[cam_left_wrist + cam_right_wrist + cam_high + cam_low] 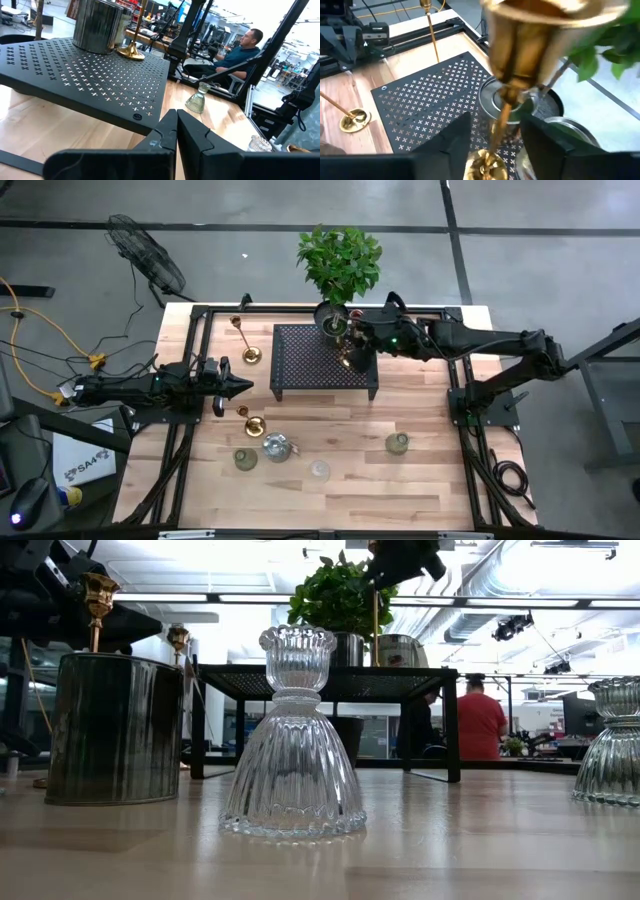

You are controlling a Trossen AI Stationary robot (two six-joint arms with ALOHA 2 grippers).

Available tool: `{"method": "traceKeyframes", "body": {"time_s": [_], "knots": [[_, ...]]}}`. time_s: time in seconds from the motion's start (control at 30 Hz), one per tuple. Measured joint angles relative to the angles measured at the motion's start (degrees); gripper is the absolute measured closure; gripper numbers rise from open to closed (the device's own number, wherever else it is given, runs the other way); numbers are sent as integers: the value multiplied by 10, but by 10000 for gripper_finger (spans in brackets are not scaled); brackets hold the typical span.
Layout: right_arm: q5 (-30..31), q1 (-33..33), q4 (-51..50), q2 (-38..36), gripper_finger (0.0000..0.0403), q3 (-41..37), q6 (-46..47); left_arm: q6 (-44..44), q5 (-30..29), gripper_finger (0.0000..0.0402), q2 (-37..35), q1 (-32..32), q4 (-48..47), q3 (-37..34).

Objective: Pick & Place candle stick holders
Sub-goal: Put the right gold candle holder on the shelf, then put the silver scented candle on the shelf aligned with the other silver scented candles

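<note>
Right gripper parted around a brass holder on the black stand; left gripper closed, idle.

Nearest the table's front edge stand a clear glass holder (319, 470), two dull greenish holders (245, 459) (397, 443) and a shiny silver holder (277, 447), all apart from one another. Behind them a slim brass holder (253, 423) stands just in front of the left gripper (243, 387), whose fingers are pressed together on nothing, beside the black perforated stand (325, 361). At the stand's far right corner the right gripper (492, 137) has its fingers spread either side of an upright brass holder (520, 60); contact appears absent, though the angle is poor. Its base (487, 164) rests on the stand. Another brass holder (247, 345) stands far left. The potted plant (340, 265) is farthest.
</note>
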Motion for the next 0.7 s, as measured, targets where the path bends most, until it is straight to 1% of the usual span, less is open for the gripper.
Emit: {"method": "traceKeyframes", "body": {"time_s": [0.13, 0.27, 0.43, 0.7], "knots": [[-2, 0, -25, -30, 197, 0, 0, 0, 0, 400, 0, 0, 0, 0], [-5, 6, -86, -72, 174, 0, 13, 0, 0, 400, 0, 0, 0, 0], [-6, 29, -160, -128, 169, 0, 40, 0, 0, 400, 0, 0, 0, 0], [-6, 77, -213, -197, 170, 0, 60, 0, 0, 400, 0, 0, 0, 0]]}}
